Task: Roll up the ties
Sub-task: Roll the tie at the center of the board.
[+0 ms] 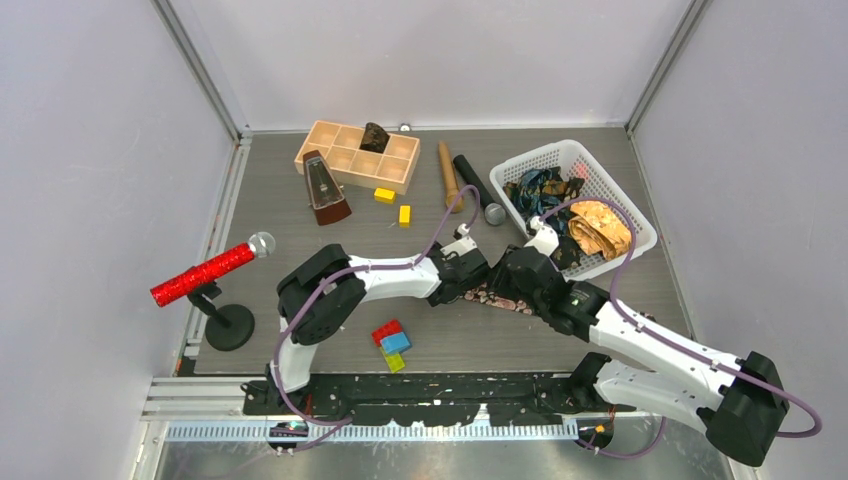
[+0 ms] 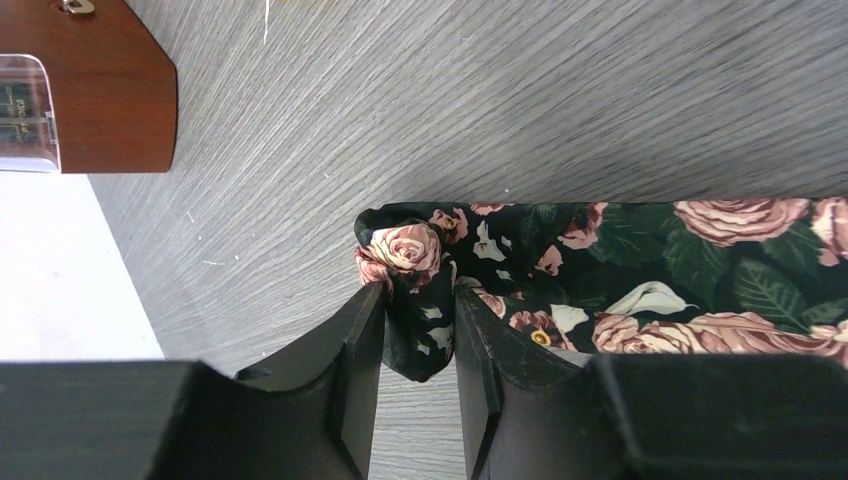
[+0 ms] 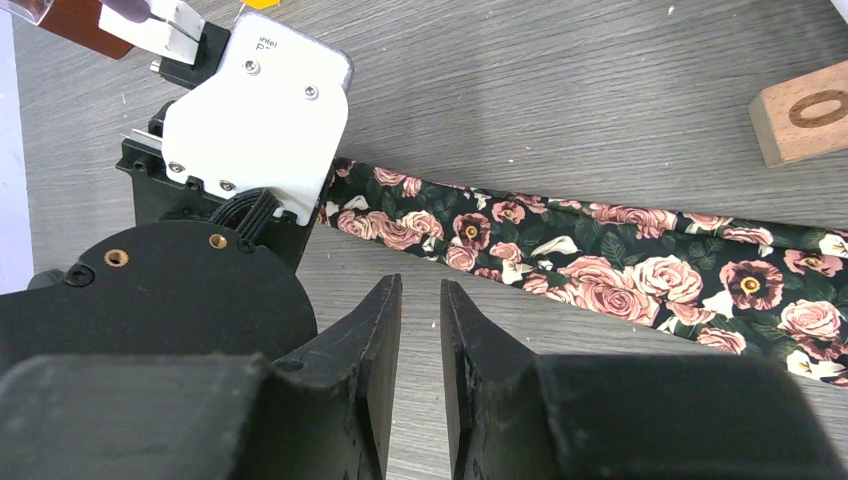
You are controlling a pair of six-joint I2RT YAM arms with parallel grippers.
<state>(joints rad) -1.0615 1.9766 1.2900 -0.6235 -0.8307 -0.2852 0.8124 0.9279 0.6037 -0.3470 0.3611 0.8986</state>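
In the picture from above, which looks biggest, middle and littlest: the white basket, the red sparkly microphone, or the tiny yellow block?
1. White basket, clearly the biggest.
2. Red microphone, long but thin.
3. Yellow block, the littlest.
All three sit about equally far from the camera, so the order looks safe.

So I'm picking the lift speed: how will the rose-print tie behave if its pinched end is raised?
Likely floppy: the floral tie already crumples into a fold between the left gripper fingers. Probably light, lying thin and flat on the table. The free length would likely drag behind; the right gripper hangs beside it, nothing between its fingers.
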